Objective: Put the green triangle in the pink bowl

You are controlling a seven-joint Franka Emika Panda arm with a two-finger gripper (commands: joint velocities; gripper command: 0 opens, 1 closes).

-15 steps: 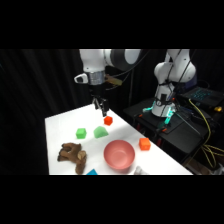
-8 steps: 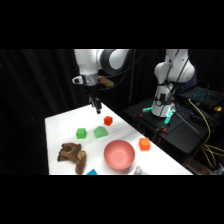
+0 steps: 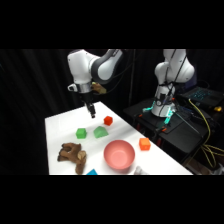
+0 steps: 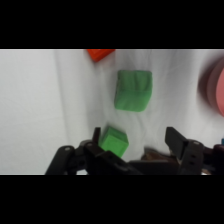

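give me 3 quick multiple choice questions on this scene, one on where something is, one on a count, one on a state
1. Where is the green triangle?
A. in the pink bowl
B. on the table, apart from the bowl
C. held by the gripper

2. How many green blocks show in the wrist view?
A. one
B. two
C. four

3. How is the gripper?
A. open, holding nothing
B. shut on the red block
C. shut on the bowl's rim

Answers:
1 B: it lies on the white table, up-left of the pink bowl.
2 B: the triangle and the green cube.
3 A: the fingers stand apart with nothing between them.

Oblique side view; downward wrist close-up
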